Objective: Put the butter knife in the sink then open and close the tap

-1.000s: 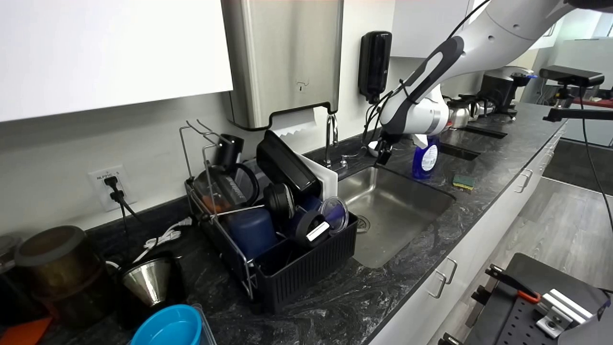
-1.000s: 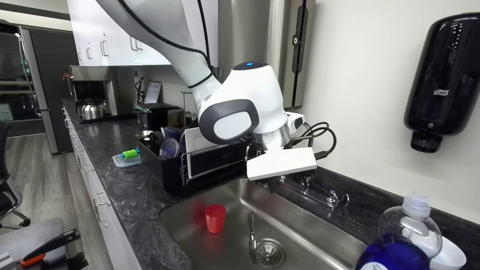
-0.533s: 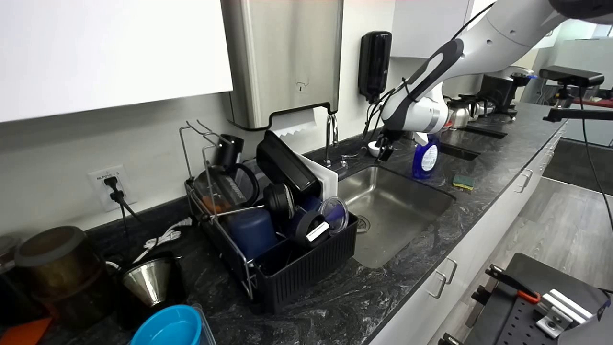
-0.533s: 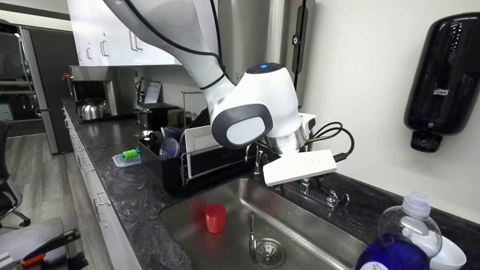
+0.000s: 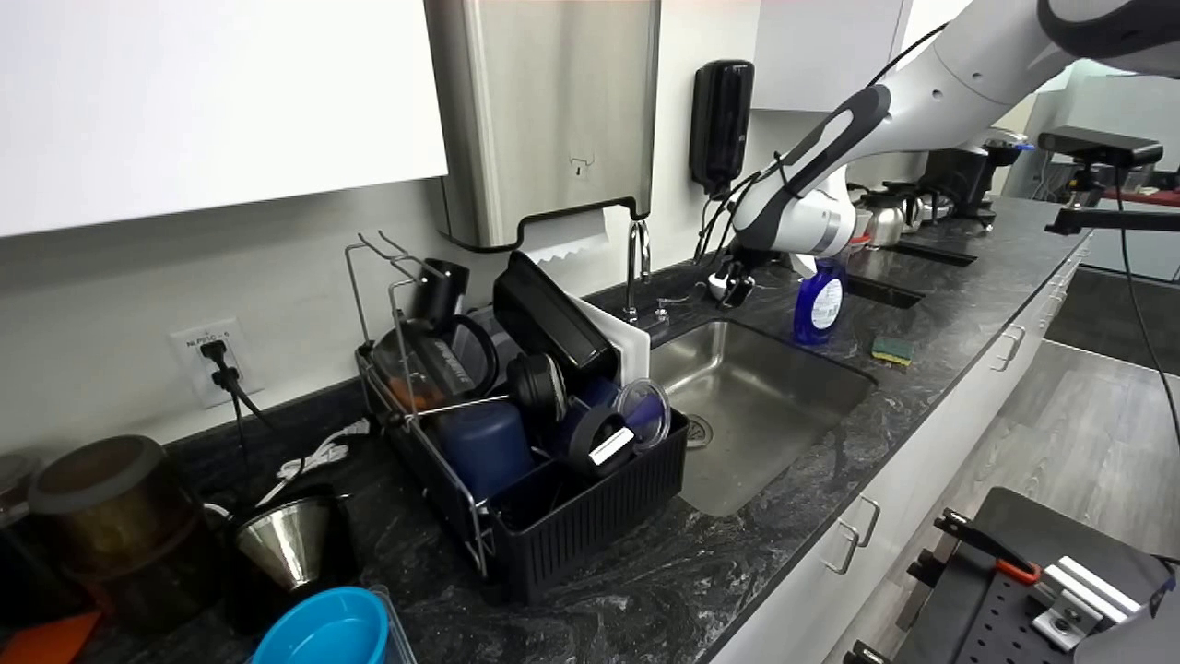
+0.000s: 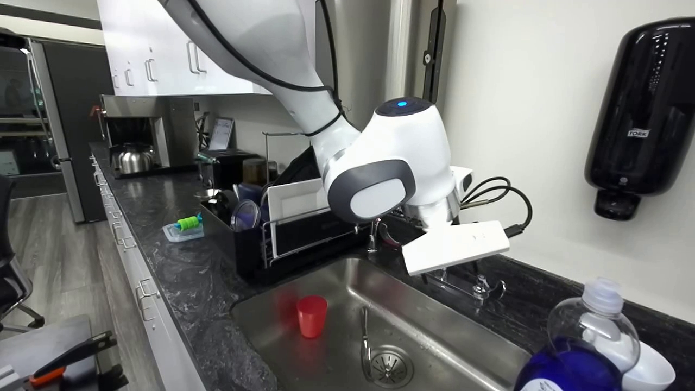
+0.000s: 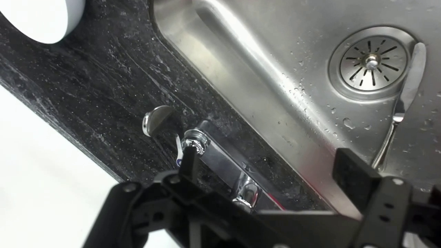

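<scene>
The butter knife [image 7: 411, 84] lies in the steel sink [image 7: 310, 41] beside the drain; in an exterior view the knife [image 6: 365, 339] rests on the basin floor. Behind the basin stands the chrome tap [image 5: 636, 267], its bent spout upright. From above, the wrist view shows the spout's base [image 7: 247, 193] and a side handle [image 7: 195, 139] with a lever. My gripper [image 7: 268, 168] is open above the back rim, its left finger overlapping that handle in view, nothing held between the fingers. In an exterior view the gripper [image 5: 735, 286] shows near the sink's far back corner.
A loaded black dish rack [image 5: 590, 498] stands beside the sink. A red cup [image 6: 312, 317] sits inside the basin. Past the far end are a blue bottle [image 5: 819, 306], a white bowl [image 6: 650, 369] and a sponge [image 5: 892, 349]. A black soap dispenser [image 6: 643, 119] hangs on the wall.
The arm has shifted along the back rim, away from the dish rack and toward the bowl and bottle. The gripper has stayed open; the knife and cup have not moved.
</scene>
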{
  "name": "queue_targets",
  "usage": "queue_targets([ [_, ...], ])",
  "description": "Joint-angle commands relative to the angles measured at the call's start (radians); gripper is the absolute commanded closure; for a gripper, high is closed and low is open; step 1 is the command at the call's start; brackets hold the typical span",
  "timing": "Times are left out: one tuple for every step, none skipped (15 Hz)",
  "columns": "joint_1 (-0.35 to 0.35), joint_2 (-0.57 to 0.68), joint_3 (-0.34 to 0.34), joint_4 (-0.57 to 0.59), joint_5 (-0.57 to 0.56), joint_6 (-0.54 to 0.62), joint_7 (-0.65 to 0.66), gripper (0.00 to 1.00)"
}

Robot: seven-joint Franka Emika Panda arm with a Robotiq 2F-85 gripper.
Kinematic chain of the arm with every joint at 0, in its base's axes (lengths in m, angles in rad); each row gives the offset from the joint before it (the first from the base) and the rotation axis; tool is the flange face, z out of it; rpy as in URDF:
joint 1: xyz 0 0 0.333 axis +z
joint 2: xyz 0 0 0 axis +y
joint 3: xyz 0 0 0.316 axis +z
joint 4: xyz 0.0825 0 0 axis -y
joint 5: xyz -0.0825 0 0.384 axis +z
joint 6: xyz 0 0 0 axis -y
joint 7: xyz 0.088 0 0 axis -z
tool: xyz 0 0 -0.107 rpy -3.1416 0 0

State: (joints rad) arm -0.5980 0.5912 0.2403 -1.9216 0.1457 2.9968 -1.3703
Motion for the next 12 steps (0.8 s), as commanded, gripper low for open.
queue_targets([
  [-0.038,0.048,0.042,0.046,-0.039,0.022,-0.032,0.00],
  [-0.041,0.059,0.047,0.058,-0.049,0.023,-0.032,0.00],
  [-0.042,0.071,0.049,0.069,-0.059,0.026,-0.031,0.00],
  [-0.041,0.079,0.049,0.079,-0.070,0.026,-0.027,0.00],
  [-0.039,0.093,0.049,0.095,-0.079,0.028,-0.025,0.00],
  [-0.036,0.103,0.048,0.106,-0.089,0.027,-0.021,0.00],
  [-0.034,0.115,0.048,0.123,-0.097,0.025,-0.018,0.00],
  [-0.029,0.129,0.045,0.141,-0.102,0.021,-0.011,0.00],
  [-0.024,0.141,0.042,0.160,-0.103,0.014,0.000,0.00],
  [-0.018,0.148,0.038,0.173,-0.100,0.008,0.013,0.00],
  [-0.019,0.119,0.034,0.134,-0.102,0.007,0.020,0.00],
  [-0.018,0.126,0.035,0.141,-0.103,0.007,0.023,0.00],
])
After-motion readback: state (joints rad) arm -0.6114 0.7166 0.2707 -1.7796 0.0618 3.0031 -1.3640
